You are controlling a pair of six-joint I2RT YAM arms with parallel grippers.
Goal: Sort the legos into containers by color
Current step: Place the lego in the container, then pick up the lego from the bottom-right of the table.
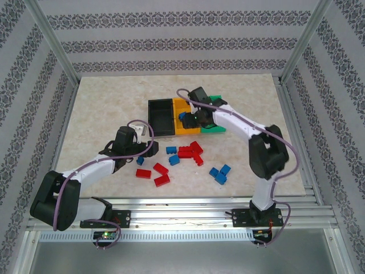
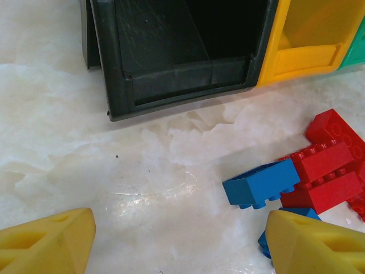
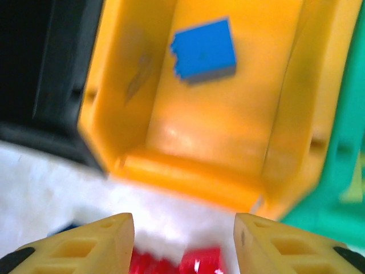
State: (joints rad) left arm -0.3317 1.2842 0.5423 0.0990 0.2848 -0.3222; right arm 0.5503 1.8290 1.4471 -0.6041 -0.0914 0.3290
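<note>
one blue lego (image 3: 203, 50) inside orange-yellow bin (image 3: 194, 177), right-wrist view.

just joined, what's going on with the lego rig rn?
Two arms are sorting legos into bins by color. The right gripper hangs open above the front edge of the orange-yellow bin, and a blue lego lies inside that bin. The left gripper is open low over the table in front of the black bin, with a loose blue brick and red bricks to its right.
</note>
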